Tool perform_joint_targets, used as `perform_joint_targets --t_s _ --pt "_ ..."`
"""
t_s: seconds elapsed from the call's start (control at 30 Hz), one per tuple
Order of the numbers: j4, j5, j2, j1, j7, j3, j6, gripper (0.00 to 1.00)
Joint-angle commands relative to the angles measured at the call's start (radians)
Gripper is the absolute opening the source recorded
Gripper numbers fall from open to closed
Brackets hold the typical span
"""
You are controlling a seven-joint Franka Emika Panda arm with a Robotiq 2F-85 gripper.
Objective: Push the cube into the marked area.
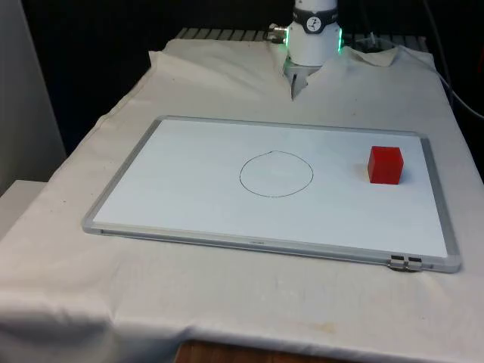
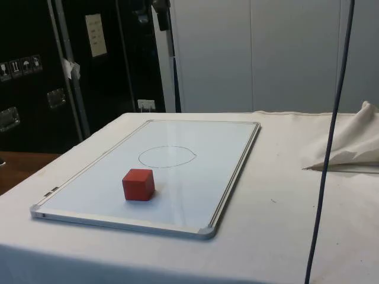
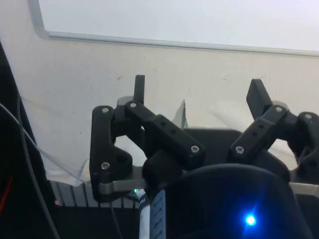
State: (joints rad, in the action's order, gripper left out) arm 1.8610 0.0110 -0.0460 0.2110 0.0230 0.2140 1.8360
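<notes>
- One desk (image 1: 68,265), draped in a white cloth that wrinkles and bunches at the far end in the front view and rises in a fold at the side view's right edge.
- One whiteboard (image 1: 189,204) with a thin grey frame, lying flat on the cloth; also seen in the side view (image 2: 225,148), and as a cropped strip of frame in the wrist view (image 3: 149,20).
- One white arm base (image 1: 314,34) at the desk's far end, cut off by the top of the front view, so nothing higher up can be made out.
- One marked area (image 1: 276,174), a thin hand-drawn circle near the middle of the board, slightly uneven in outline; same ring in the side view (image 2: 167,156).
- One black gripper (image 3: 198,92), fingers spread wide apart with nothing between them, held above bare cloth short of the board's edge.
- One cube (image 1: 386,165), red, matte, sharp-edged, sitting flat on the board toward the front view's right, well apart from the circle and fully outside it; in the side view (image 2: 138,184) near the board's closer end.
- One dark cable (image 2: 328,148) hanging across the side view, both ends cropped.
</notes>
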Motion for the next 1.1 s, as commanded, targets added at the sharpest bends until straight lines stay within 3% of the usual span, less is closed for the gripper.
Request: perform_joint_targets --t_s 0.0,0.1,0.13,0.17,0.33,0.4,0.43,0.63,0.93,0.97,1.07 --pt "0.0 0.0 0.0 0.0 0.0 0.0 0.0 0.97" --pt "0.0 0.0 0.0 0.0 0.0 0.0 0.0 0.88" --pt "0.0 0.0 0.0 0.0 0.0 0.0 0.0 0.83" --pt "0.0 0.0 0.0 0.0 0.0 0.0 0.0 0.71" --pt "0.0 0.0 0.0 0.0 0.0 0.0 0.0 0.47" --pt "0.0 0.0 0.0 0.0 0.0 0.0 0.0 0.42" --pt "0.0 0.0 0.0 0.0 0.0 0.0 0.0 0.29" --pt "0.01 0.012 0.012 0.001 0.0 -0.002 0.006 0.01" --pt "0.065 0.077 0.045 0.006 0.006 -0.015 0.033 0.0" --pt "0.05 0.063 0.035 0.004 0.003 -0.013 0.015 0.0" --pt "0.094 0.105 0.057 0.007 0.008 -0.023 0.048 0.0"
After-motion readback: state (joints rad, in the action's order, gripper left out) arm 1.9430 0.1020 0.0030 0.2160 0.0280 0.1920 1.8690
